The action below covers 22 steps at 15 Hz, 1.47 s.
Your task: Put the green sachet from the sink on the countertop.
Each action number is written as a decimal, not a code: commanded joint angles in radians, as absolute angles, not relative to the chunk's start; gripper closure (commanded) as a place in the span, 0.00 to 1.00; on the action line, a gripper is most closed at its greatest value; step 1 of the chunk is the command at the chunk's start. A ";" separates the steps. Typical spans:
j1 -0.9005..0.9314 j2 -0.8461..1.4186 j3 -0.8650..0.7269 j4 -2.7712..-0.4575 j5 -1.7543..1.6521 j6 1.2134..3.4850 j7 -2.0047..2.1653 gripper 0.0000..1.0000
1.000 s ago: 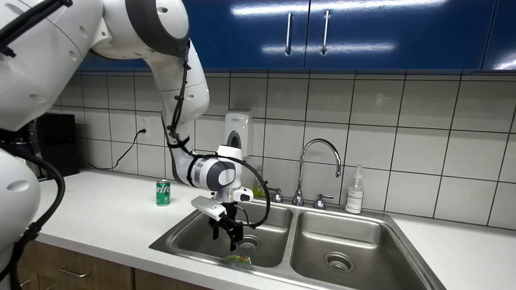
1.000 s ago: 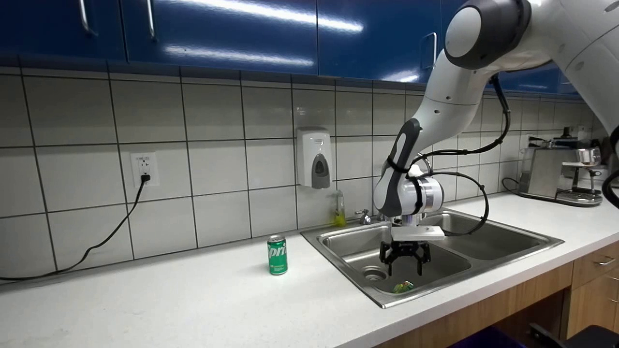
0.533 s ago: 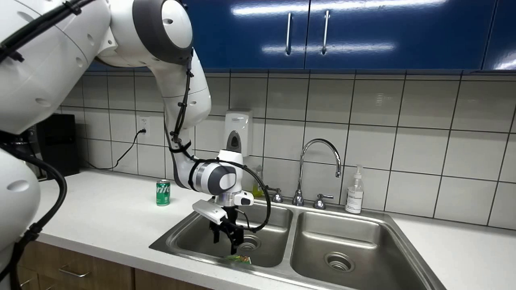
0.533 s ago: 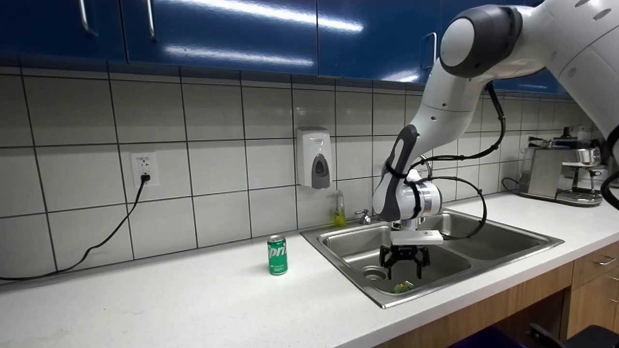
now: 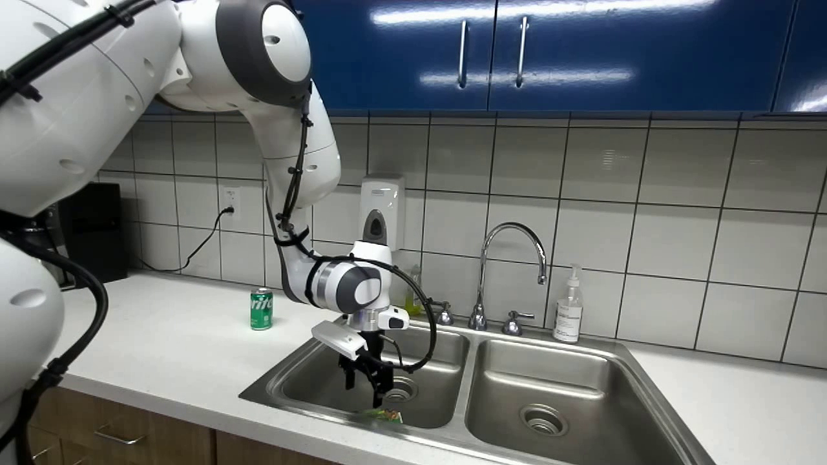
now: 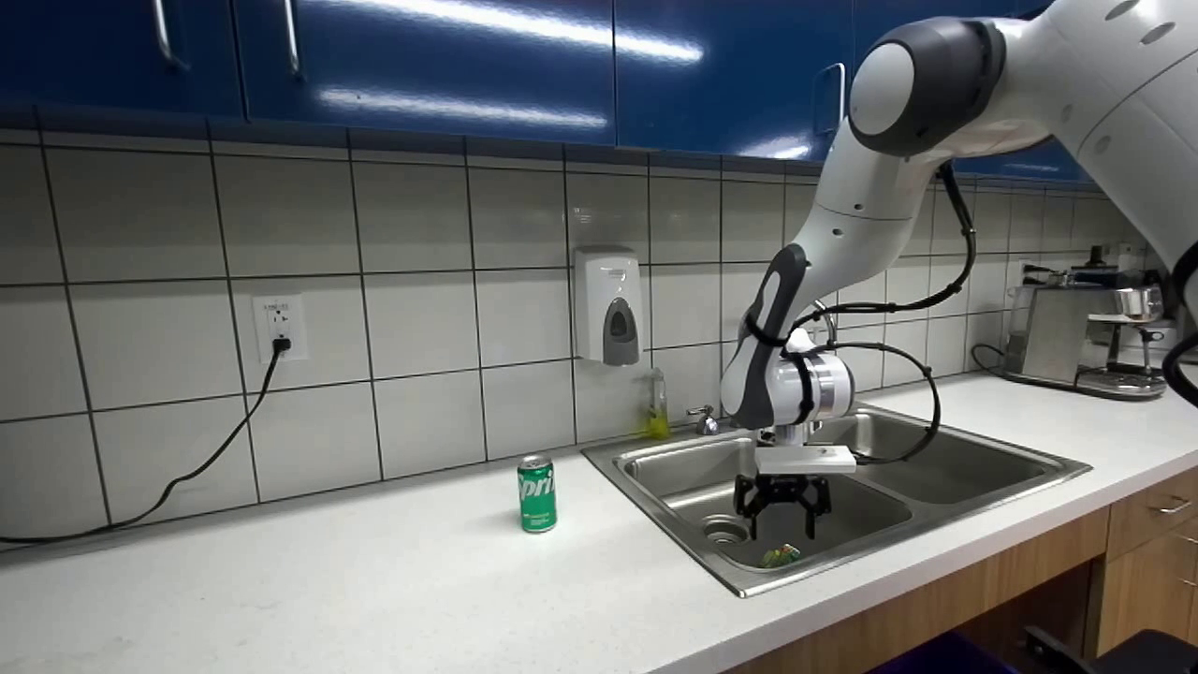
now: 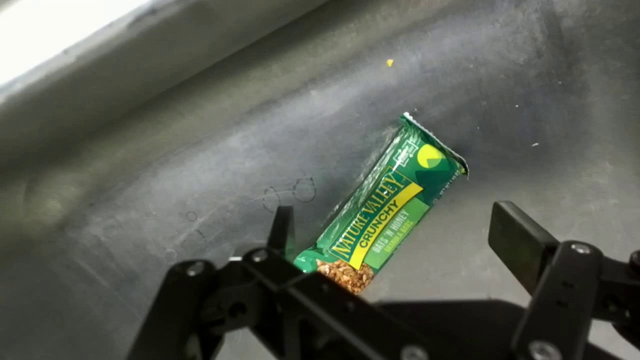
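The green sachet, a green granola bar wrapper, lies slantwise on the floor of a sink basin near its front wall. It shows small in both exterior views. The steel sink has two basins. My gripper is open and empty, pointing down into the basin that holds the sachet. In an exterior view its fingertips are a little above the sachet. In the wrist view the sachet lies between the fingers, its lower end partly hidden by one finger. The countertop is off-white.
A green soda can stands on the countertop beside the sink. The faucet, a pump bottle and a small bottle of yellow-green liquid stand behind the basins. The basin wall is close to the sachet.
My gripper has come down a little toward the sachet, mostly in the first half second, and shifted very slightly since. The fingers stay open. The sachet has not moved.
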<state>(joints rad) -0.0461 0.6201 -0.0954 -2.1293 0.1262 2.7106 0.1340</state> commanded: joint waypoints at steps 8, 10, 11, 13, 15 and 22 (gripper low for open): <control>0.000 0.644 -0.132 -2.104 0.123 2.728 0.265 0.00; 0.017 0.649 -0.144 -2.101 0.129 2.730 0.313 0.00; 0.023 0.650 -0.147 -2.100 0.133 2.728 0.336 0.00; 0.037 0.652 -0.156 -2.096 0.139 2.729 0.382 0.00; 0.052 0.654 -0.170 -2.091 0.144 2.734 0.433 0.00; 0.108 0.671 -0.232 -2.069 0.142 2.723 0.588 0.00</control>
